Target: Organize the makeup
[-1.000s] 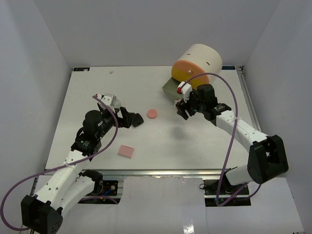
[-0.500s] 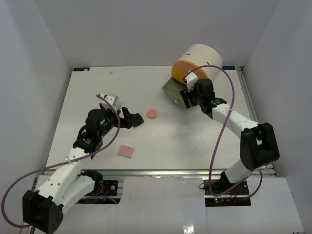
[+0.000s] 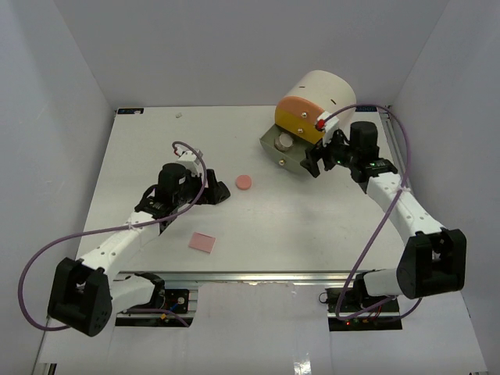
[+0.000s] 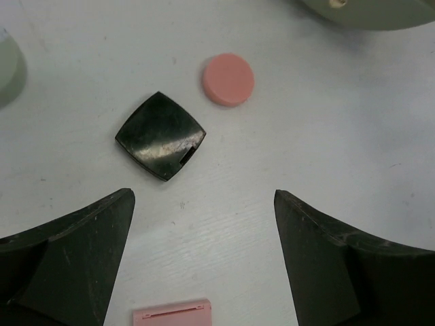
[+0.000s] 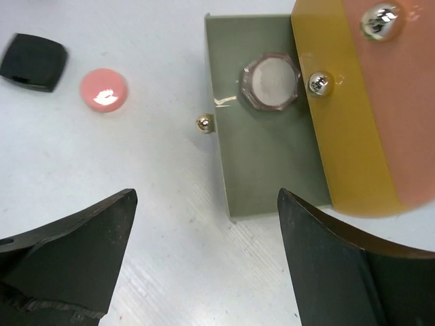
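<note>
A black square case lies on the white table just ahead of my left gripper, which is open and empty and hovers above the table. A pink round compact lies beyond the case; it also shows in the top view. A flat pink square lies near the front edge, under my left gripper. A rose-beige round compact sits in the open grey drawer. My right gripper is open and empty beside that drawer, to the drawer's right in the top view.
The big cream cylinder stands at the back right, with yellow and pink drawer fronts above the grey drawer. A pale grey-green rounded thing is cut off at the left edge of the left wrist view.
My right gripper went over the grey drawer, then drew back to the right; a round compact now shows in the drawer. My left arm came down lower over the black case.
</note>
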`<state>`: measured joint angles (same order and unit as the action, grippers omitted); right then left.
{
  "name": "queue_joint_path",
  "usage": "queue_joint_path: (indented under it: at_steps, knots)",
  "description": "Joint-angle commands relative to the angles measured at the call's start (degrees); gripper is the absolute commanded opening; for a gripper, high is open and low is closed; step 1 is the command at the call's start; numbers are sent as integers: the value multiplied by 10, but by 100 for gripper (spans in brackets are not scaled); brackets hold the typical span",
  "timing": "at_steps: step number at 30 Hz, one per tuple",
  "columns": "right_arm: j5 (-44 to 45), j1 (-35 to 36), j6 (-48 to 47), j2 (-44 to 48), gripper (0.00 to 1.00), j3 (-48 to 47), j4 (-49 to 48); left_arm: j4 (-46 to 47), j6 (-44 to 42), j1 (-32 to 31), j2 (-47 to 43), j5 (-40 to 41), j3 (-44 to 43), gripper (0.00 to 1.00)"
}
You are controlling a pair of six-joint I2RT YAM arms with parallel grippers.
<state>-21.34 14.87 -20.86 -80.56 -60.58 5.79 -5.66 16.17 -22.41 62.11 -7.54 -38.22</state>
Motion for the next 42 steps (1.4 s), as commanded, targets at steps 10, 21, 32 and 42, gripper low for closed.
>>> queue_joint_path:
  at_steps: [10, 21, 32, 42]
  knots:
    - [-282, -89, 9, 105, 91, 61, 25, -86, 148, -1, 221, 86, -115, 91]
    - [-288, -95, 8, 116, 91, 70, 28, -131, 184, -5, 359, 121, -248, 98]
    - [-294, -102, 6, 124, 90, 71, 29, -258, 235, -41, 461, 246, -344, 91]
    - [-298, -111, 7, 131, 90, 72, 29, -263, 211, -65, 446, 252, -342, 40]
